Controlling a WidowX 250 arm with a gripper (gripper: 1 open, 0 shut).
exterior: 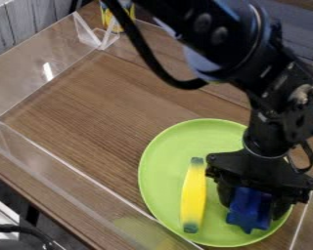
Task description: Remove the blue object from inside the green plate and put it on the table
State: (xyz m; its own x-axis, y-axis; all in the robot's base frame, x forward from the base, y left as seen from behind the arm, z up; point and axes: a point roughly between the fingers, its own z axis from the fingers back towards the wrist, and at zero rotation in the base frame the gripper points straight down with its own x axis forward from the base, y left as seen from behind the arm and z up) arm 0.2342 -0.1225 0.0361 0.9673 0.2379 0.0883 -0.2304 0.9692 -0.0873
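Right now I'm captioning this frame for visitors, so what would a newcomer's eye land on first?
The big green plate at lower right on the wood-grain table stands out most. Above it looms the black arm, its gripper pointing down over the blue object at the plate's right side, jaws either side of it. A yellow banana-shaped piece lies just left of the block.

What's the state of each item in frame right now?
gripper: pointing down over the blue object, jaws on either side of it; grip not clear from this view.
blue object: inside the green plate, near its lower right, partly hidden by the gripper.
yellow banana-shaped piece: lying flat in the plate, left of the blue object.
green plate: flat on the table.
table: bearing the plate.
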